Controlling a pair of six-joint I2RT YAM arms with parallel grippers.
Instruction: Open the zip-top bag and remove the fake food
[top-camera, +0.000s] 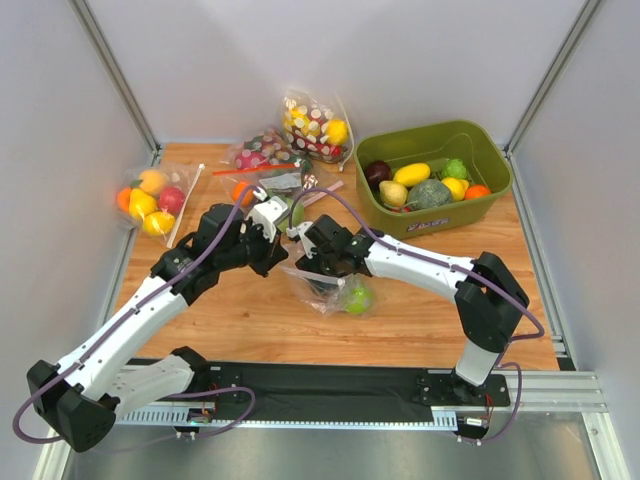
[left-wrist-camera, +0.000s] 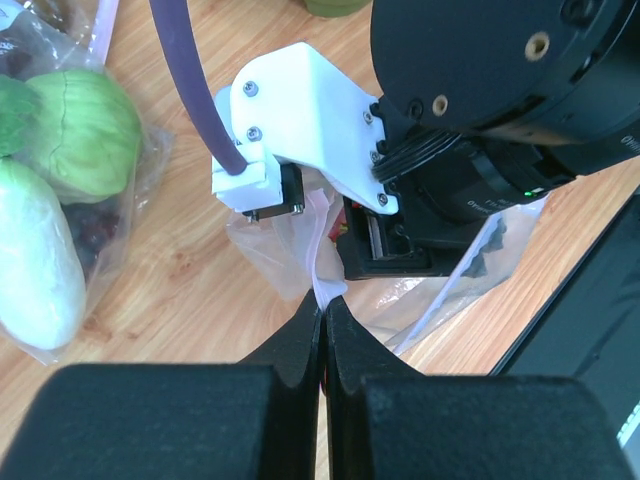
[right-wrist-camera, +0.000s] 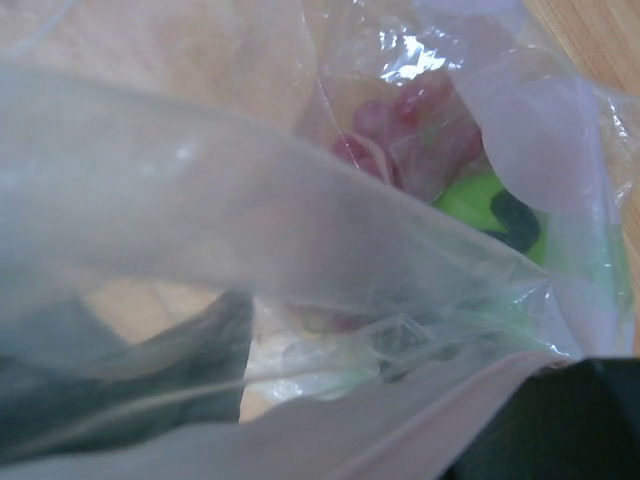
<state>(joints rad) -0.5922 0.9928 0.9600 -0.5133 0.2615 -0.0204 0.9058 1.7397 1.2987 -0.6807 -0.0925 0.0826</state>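
The clear zip-top bag (top-camera: 325, 288) lies crumpled on the wooden table between both arms, with a green piece of fake food (top-camera: 357, 297) inside it. My left gripper (top-camera: 277, 246) is shut on the bag's pale top edge (left-wrist-camera: 322, 255); in the left wrist view my left gripper (left-wrist-camera: 325, 305) pinches that film between touching fingertips. My right gripper (top-camera: 305, 262) is at the bag's mouth. In the right wrist view plastic (right-wrist-camera: 250, 200) covers almost everything. My right gripper (right-wrist-camera: 340, 400) has its fingers apart with film across the gap. Green fruit (right-wrist-camera: 485, 200) and something pinkish-red (right-wrist-camera: 400, 120) show through.
A green bin (top-camera: 440, 132) of fake produce stands at the back right. A polka-dotted bag (top-camera: 312, 125), a bag with a red strip (top-camera: 255, 165) and a bag of fruit (top-camera: 148, 200) lie behind and left. A white radish (left-wrist-camera: 35, 260) lies bagged beside my left gripper.
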